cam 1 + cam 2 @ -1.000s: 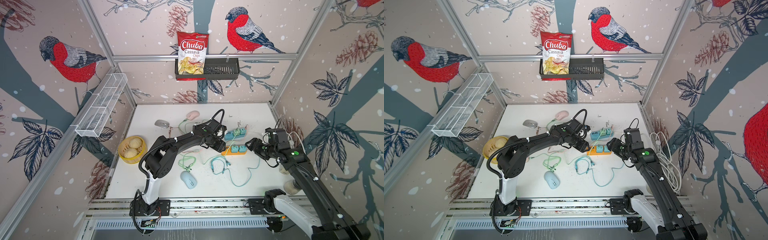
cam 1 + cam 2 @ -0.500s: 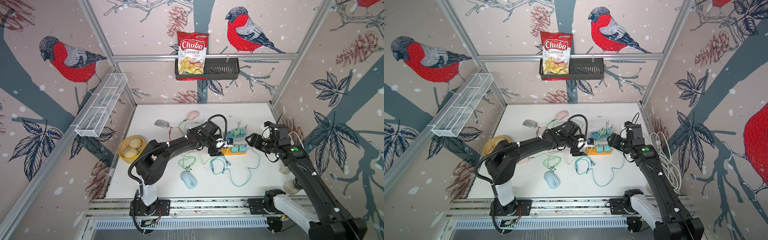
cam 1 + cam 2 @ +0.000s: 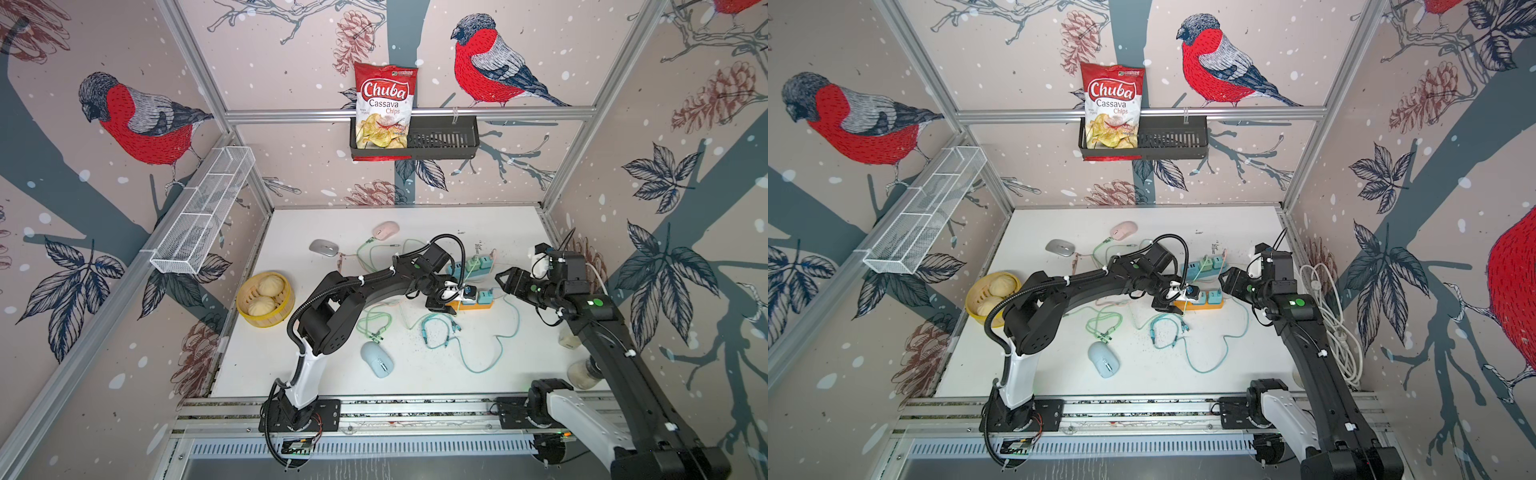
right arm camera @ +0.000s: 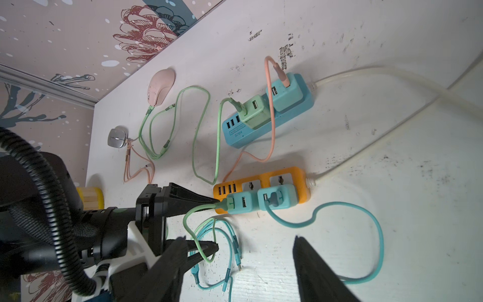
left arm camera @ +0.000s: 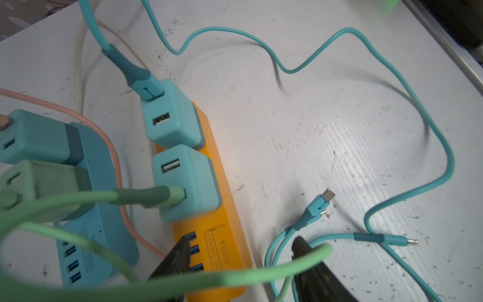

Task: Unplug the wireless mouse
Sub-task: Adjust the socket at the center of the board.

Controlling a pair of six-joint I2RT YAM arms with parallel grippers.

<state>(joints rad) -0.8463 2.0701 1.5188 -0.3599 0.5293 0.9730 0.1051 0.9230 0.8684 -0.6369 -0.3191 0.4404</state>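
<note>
At the left end of the orange strip (image 4: pixel 287 175), your left gripper (image 4: pixel 213 224) straddles the green cable (image 5: pixel 91 195), jaws apart. Your right gripper (image 3: pixel 500 283) gapes idle. Pull, and the unbraced strip may drag.

light-blue wireless mouse (image 3: pixel 376 359): oval, lying flat on the white worktop (image 3: pixel 478 374) toward its front edge, long axis slanted. pale-green cable (image 3: pixel 373 326): loosely coiled just beyond the mouse's far end, with its small connector heads gathered at that end. whether one is seated in the mouse cannot be told. green usb plug (image 5: pixel 167 194): pushed fully into the lower port of a teal charger cube (image 5: pixel 188 172), with the cable arching away from it. the cube stands plugged into an orange power strip (image 5: pixel 224 235), which lies flat near the worktop's middle, well apart from the mouse.
</note>
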